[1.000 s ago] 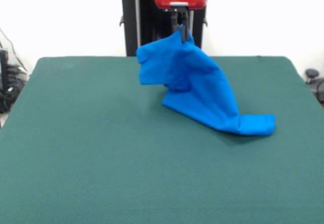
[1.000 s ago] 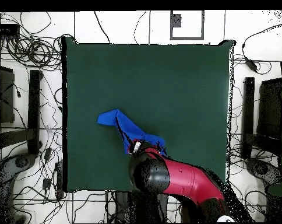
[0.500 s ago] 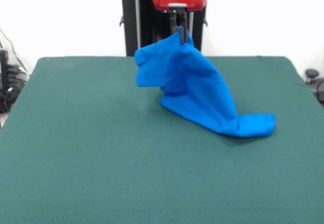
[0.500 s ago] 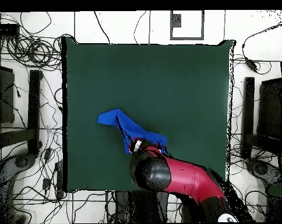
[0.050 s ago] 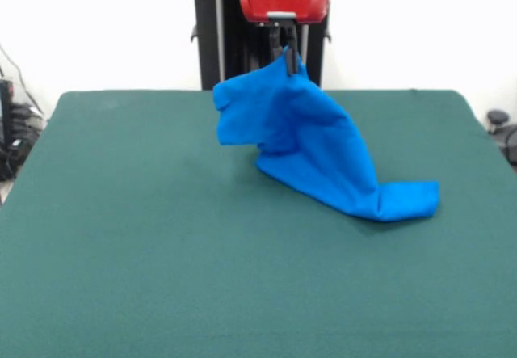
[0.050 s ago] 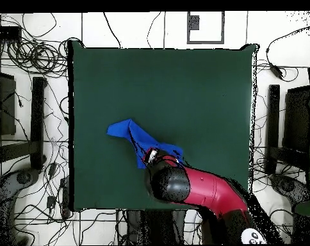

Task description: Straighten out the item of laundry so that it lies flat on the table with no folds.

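Here, fingers [image 5: 288,56] pinch blue T-shirt [image 5: 323,152] at top; shirt hangs bunched, lower end resting on green tabletop [image 5: 161,253].

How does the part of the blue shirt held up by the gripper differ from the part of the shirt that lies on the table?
The held part hangs in the air from the gripper, draped and creased; the lying part rests on the table, folded but fairly flat. The held part is near the table's far edge in the front view; the lying part is closer to the middle. Both show plain blue.
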You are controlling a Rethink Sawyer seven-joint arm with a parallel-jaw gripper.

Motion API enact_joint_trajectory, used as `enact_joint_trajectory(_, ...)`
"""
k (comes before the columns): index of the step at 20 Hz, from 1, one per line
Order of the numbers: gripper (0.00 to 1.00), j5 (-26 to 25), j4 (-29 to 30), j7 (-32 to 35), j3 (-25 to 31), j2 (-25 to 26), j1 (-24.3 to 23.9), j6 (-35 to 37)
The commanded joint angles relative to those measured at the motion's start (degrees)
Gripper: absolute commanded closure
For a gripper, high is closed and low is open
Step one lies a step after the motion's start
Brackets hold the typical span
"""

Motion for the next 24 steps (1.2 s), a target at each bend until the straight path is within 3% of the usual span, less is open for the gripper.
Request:
enact_joint_trajectory(1, 1.00, 3.7, -4.8, 5.7, 4.5, 3.6, 1.1, 7.4)
enact_joint_trajectory(6, 1.00, 3.4, -8.2, 4.5, 4.2, 4.6, 1.2, 10.9)
enact_joint_trajectory(24, 1.00, 4.5, -9.6, 4.6, 4.1, 4.3, 0.2, 12.8)
